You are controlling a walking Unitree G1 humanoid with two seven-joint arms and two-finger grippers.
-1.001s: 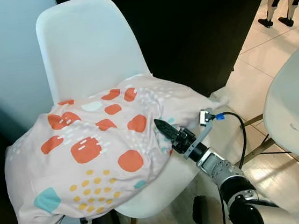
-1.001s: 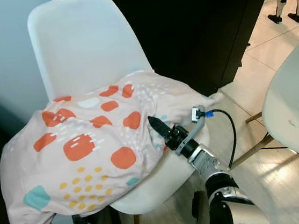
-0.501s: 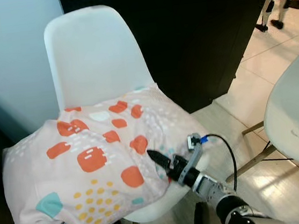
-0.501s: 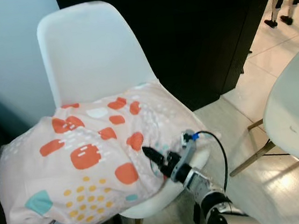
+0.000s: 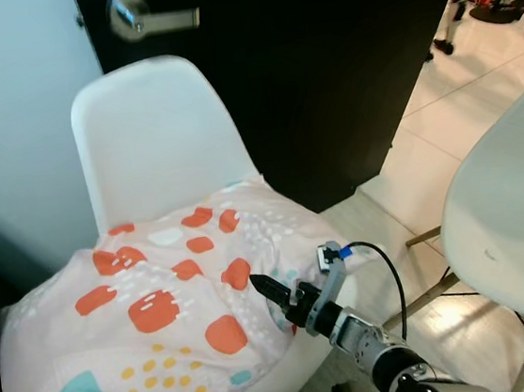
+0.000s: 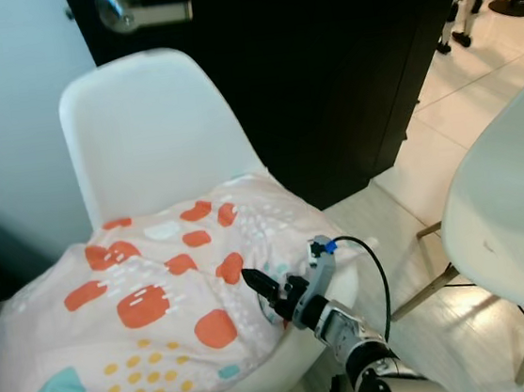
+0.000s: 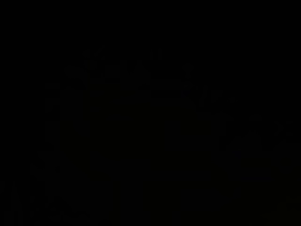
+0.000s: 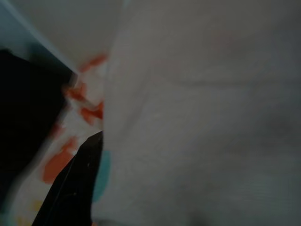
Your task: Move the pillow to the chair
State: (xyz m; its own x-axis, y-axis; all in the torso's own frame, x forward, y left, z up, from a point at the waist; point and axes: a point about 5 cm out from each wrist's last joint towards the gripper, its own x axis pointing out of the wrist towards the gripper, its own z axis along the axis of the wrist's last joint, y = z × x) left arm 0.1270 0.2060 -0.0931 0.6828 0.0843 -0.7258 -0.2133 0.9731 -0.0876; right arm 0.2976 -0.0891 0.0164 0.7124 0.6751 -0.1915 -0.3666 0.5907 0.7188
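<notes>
Bright, even, sharp in both eye views; glare on floor tiles well beyond the fingers. Soft blur in right wrist view, fabric beside the fingers unfocused. Left wrist view black.

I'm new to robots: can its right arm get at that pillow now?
Probably yes. The right pincer already lies against the patterned pillow on the white chair, with nothing between them.
</notes>
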